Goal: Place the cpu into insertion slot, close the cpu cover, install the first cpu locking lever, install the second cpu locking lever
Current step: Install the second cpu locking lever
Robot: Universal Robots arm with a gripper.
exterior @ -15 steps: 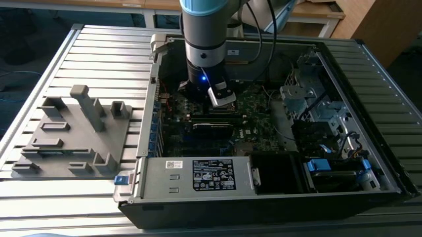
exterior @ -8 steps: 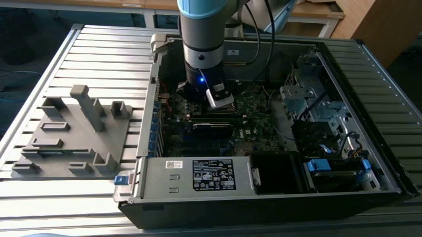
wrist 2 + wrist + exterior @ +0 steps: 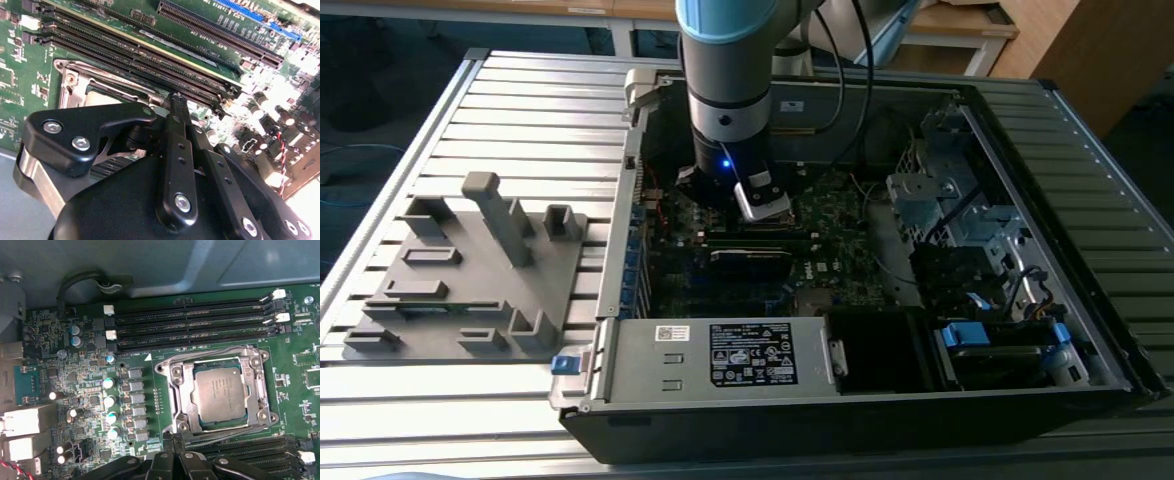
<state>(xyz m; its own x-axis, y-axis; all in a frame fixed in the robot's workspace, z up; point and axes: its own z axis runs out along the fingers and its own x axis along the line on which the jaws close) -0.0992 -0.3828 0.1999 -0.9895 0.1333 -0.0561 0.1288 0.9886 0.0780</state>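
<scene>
Cpu (image 3: 218,392), silver-grey and square, lies seated in the insertion slot (image 3: 176,405), framed by the shiny cpu cover (image 3: 256,371) lying flat around it. Thin wire locking levers (image 3: 210,351) run along the socket's edges. The tool (image 3: 172,440) sits just beside the socket's edge, at the side toward the near bank of memory slots (image 3: 245,449), with its black fingers (image 3: 176,107) pressed together at the tip and nothing seen between them. Beyond the socket from the tool run four long black memory slots (image 3: 195,322). In the exterior view the arm (image 3: 727,90) reaches down into the open computer case (image 3: 854,400), which rests on the slatted counter (image 3: 480,110).
</scene>
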